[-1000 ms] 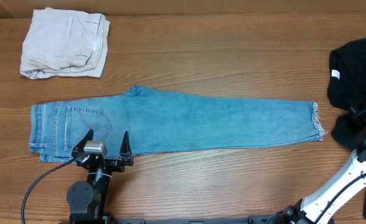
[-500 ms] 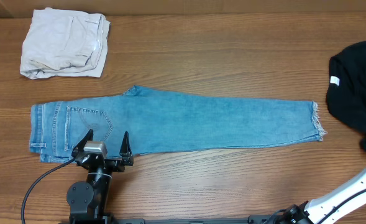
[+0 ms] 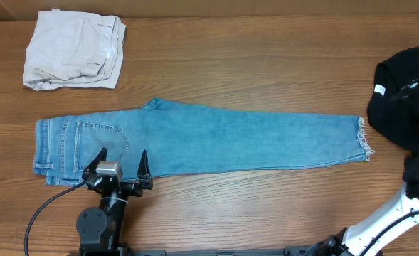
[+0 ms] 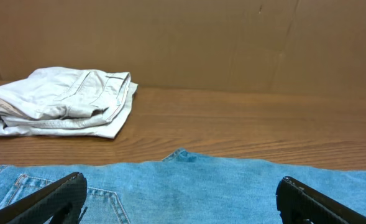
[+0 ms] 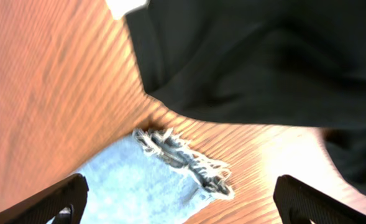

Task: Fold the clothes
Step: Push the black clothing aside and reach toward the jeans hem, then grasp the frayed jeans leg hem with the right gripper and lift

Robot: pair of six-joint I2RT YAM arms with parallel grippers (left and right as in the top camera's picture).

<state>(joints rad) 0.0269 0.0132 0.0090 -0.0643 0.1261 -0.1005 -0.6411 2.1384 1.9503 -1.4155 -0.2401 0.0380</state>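
Jeans of light-blue denim [image 3: 216, 142] lie flat at centre, frayed hem at 3 o'clock. My left pincer [image 3: 123, 155] gapes at their 7 o'clock edge; my right pincer [image 5: 181, 186], open too, seemingly hovers by the black garment [image 3: 408, 92].

A wood-grain table [image 3: 266, 57] backed by a plain brown cardboard wall [image 4: 232, 43].

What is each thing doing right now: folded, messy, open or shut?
Jeans: lying flat, stretched out long, not folded up yet.
Off-white garment: folded in a pile.
Black garment: bunched up, not folded.
Left fingers: open, holding nothing.
Right fingers: open, holding nothing.
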